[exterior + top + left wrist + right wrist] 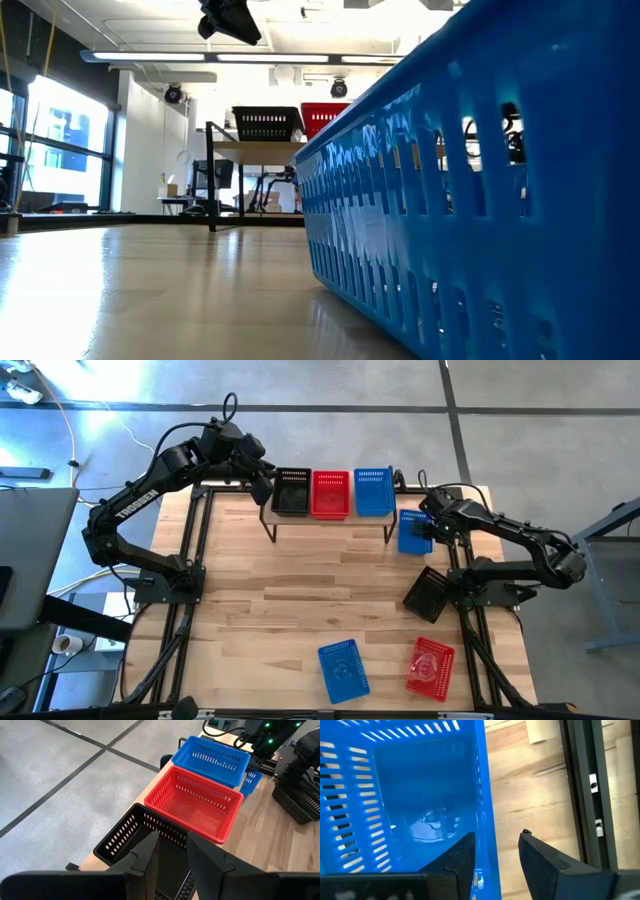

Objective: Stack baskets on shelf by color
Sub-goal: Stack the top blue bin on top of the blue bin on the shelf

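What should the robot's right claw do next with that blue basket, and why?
Probably shut the right claw on the wall of the blue basket and lift it. The fingers straddle that wall, open, and this basket sits on the table beside the shelf, where another blue basket already waits.

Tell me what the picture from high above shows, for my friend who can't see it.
Black, red and blue baskets sit in a row on the shelf. The left gripper hangs beside the black one; the right gripper straddles another blue basket's rim. Three more baskets lie on the table.
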### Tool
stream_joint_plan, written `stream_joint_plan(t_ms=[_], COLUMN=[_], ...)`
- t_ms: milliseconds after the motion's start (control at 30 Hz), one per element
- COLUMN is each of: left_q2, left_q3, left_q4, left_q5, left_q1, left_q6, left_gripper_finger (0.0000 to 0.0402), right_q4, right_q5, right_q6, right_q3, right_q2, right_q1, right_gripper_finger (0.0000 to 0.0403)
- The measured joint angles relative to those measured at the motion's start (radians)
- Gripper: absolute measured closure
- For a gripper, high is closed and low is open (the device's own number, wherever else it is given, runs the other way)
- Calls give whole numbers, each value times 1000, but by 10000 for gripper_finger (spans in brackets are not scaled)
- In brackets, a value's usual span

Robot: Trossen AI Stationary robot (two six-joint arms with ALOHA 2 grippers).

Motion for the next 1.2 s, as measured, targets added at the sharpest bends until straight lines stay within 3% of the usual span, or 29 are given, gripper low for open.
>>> stream_joint_plan(t_ms=[533,800,1200], left_q2=[0,0,0], left_q3=[0,0,0], left_q4=[0,0,0], left_q5=[0,0,0], left_q1=[0,0,0], left_q6=[0,0,0], left_gripper_finger=[312,312,312], right_q4=[20,-22,-250], right_q5=[-42,-14,127], right_q6=[-21,20,42], right_q3=[1,50,276], right_q2=[109,83,-13], right_q1=[7,33,46], right_gripper_finger=[395,402,403])
